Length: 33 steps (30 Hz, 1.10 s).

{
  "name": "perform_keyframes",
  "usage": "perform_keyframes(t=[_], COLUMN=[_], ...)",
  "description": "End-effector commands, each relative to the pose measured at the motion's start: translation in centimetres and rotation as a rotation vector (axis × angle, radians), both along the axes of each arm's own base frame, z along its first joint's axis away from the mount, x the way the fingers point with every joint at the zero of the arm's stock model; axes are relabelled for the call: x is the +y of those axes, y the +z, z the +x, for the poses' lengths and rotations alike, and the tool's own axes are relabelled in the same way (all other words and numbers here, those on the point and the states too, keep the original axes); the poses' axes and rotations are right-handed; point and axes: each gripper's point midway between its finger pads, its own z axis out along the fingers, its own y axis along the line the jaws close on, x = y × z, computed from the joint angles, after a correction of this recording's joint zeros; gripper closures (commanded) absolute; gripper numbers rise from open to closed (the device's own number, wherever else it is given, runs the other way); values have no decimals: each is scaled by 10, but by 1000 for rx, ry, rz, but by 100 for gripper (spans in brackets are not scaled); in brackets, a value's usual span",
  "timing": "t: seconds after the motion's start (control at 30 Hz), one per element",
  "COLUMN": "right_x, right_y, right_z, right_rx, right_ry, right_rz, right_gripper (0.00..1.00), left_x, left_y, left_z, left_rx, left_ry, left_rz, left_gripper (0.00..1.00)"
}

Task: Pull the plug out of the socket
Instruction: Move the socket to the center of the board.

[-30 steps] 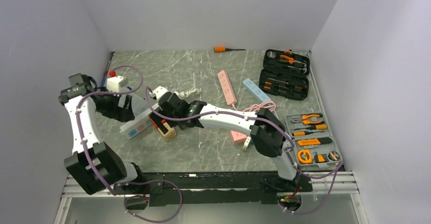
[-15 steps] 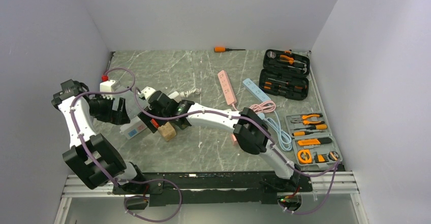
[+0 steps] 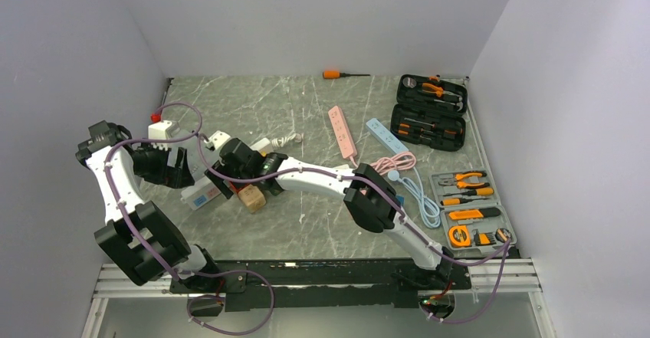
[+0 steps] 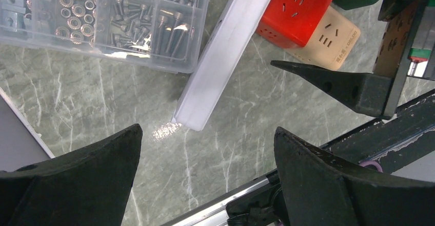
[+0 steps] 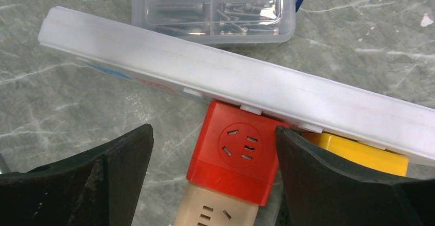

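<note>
From above, the right gripper (image 3: 231, 183) hangs at the white strip (image 3: 201, 194); unbraced, that strip could rise with the pull. Left wrist: left gripper (image 4: 208, 134) gapes wide over the strip's end, red plug (image 4: 295, 11) beyond. Right wrist: right gripper's jaws wide, straddling the plug; an off-centre close could catch the beige cube (image 5: 215, 213).

The top view looks down from above and behind the arm bases, far off, taking in the whole surface (image 3: 306, 223) to the far wall. Both wrist views hang close over its left side, facing down. They share the white strip (image 4: 225, 57), red cube (image 5: 238, 151) and screw box (image 5: 215, 5).
</note>
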Motion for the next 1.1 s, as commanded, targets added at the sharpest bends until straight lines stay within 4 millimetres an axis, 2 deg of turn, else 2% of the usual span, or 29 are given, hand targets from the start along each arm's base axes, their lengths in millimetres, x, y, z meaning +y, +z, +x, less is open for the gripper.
perform_keyframes(t=[0.0, 0.17, 0.27, 0.47, 0.7, 0.87, 1.07], right_x=[-28, -39, -37, -29, -36, -54, -91], right_y=[-36, -22, -16, -29, -33, -32, -26], right_z=[-3, 12, 16, 9, 2, -4, -13], right_rx=[12, -55, -74, -40, -36, -38, -57], right_ry=[-45, -124, -139, -117, -98, -107, -142], right_rz=[-125, -131, -117, -123, -128, -137, -162], right_gripper=[11, 11, 11, 14, 39, 57, 60], left_x=[-8, -11, -12, -13, -17, -25, -42], left_y=[13, 19, 19, 22, 26, 21, 3], left_z=[1, 2, 3, 1, 1, 1, 0], left_rx=[-54, -80, -83, -78, -82, -69, -6], left_ry=[-29, -36, -37, -39, -40, -48, -97], left_rz=[-23, -26, -30, -34, -57, -104, -92], left_gripper=[1, 1, 1, 1, 1, 1, 1])
